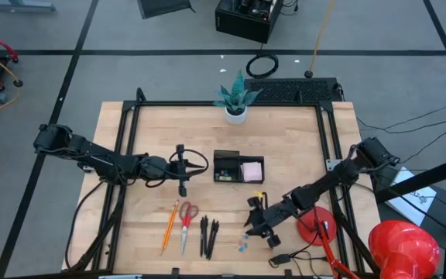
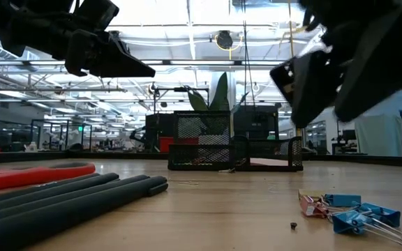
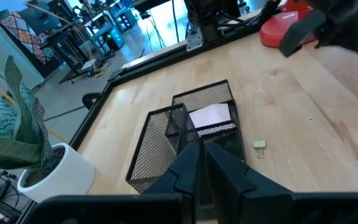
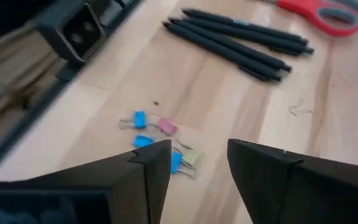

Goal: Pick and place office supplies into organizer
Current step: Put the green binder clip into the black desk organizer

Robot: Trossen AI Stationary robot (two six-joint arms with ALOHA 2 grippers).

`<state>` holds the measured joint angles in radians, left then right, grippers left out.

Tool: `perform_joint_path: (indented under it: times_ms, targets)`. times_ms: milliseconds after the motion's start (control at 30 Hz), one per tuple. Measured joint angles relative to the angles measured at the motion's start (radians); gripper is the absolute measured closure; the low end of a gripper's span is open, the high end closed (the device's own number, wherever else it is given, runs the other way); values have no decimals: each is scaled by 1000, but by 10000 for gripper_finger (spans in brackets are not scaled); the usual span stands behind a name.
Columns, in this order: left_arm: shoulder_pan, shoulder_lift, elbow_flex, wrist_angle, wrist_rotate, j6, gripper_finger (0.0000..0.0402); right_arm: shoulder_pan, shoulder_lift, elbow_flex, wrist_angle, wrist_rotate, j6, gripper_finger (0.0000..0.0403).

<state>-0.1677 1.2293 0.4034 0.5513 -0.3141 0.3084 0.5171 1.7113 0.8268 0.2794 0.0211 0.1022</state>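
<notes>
The black mesh organizer [image 1: 227,167] [image 3: 166,137] [image 2: 232,150] stands mid-table with the pink sticky-note pad [image 1: 252,169] [image 3: 211,115] in its right compartment. A tiny yellow piece [image 3: 259,147] lies just in front of it. Orange pencil [image 1: 168,227], red-handled scissors [image 1: 186,223] [image 4: 328,12] and four black pens [image 1: 208,236] [image 4: 241,40] lie flat near the front edge. Small blue clips [image 1: 242,244] [image 4: 140,119] [image 2: 354,213] lie right of the pens. My left gripper [image 1: 183,169] [image 3: 201,171] hovers shut, left of the organizer. My right gripper [image 1: 254,221] [image 4: 197,165] hangs open just above the clips.
A white plant pot [image 1: 236,108] [image 3: 55,174] stands at the far edge behind the organizer. A red round-based object [image 1: 316,225] [image 3: 288,25] sits right of my right gripper. Black frame rails [image 1: 126,155] run along the table's sides. Bare wood lies between organizer and supplies.
</notes>
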Motion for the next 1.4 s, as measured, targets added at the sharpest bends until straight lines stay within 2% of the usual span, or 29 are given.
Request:
perform_joint_path:
  times_ms: [200,500,600,800,1067,1400]
  targets:
    - [0,0,0,-4,1,-1,364,-7,93,1,123,-83,-3,251]
    - [0,0,0,-19,2,-31,364,-5,110,39,25,-69,6,251]
    - [0,0,0,-19,2,-43,364,-5,109,39,30,-23,1,254]
    - [0,0,0,-19,2,-49,364,-12,109,39,28,-6,-17,253]
    - [0,0,0,-18,2,-45,364,-13,113,39,54,6,-35,253]
    - [0,0,0,-25,2,-47,364,-13,201,43,136,4,-5,256]
